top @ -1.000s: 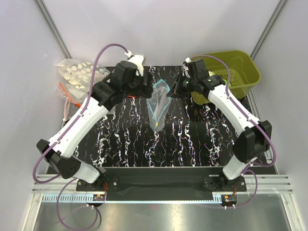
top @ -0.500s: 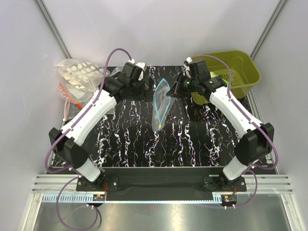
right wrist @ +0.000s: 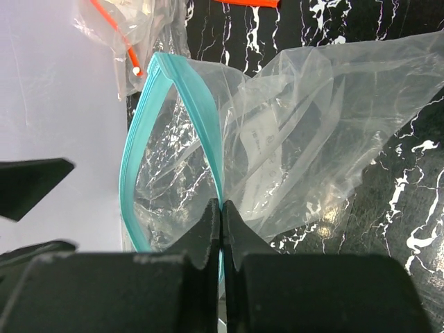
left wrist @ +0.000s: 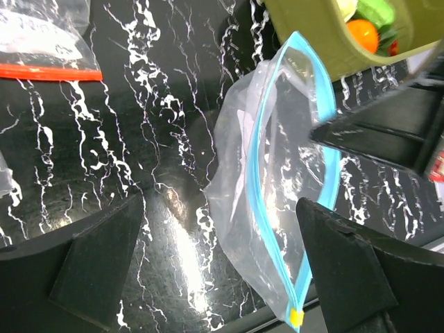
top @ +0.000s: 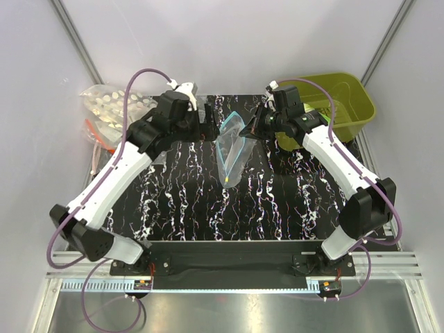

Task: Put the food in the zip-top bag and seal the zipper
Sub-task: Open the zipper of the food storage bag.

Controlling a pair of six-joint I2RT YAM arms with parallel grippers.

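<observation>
- Judging from the layout, the task stood at an early stage: the zip-top bag (top: 231, 149) hung above the middle of the black marbled table (top: 173, 208) and appeared empty.
- The food had not been moved. A round orange piece (left wrist: 362, 33) and a green piece (left wrist: 377, 10) lay inside the olive-green bin (top: 357, 97) at the far right of the table, just beyond the bag's mouth.
- The zipper (right wrist: 130, 163) was unsealed. Its two teal strips bowed apart into a loop, leaving the mouth open, and a small yellow tab (left wrist: 297, 318) marked the lower end.
- Left to do, as far as could be told: every food piece had to be carried from bin to bag, and the strip then pressed shut along its length.
- The right gripper (right wrist: 221, 208) had its fingers pressed together on one lip of the teal strip, so that the bag hung from that pinch.
- The left gripper (left wrist: 220, 208) faced the bag with its fingers spread wide and held nothing; no contact with the plastic was visible.
- Two other clear bags, one with a red-orange strip (left wrist: 48, 71) and one of white round pieces (top: 111, 104), lay well apart at the left.
</observation>
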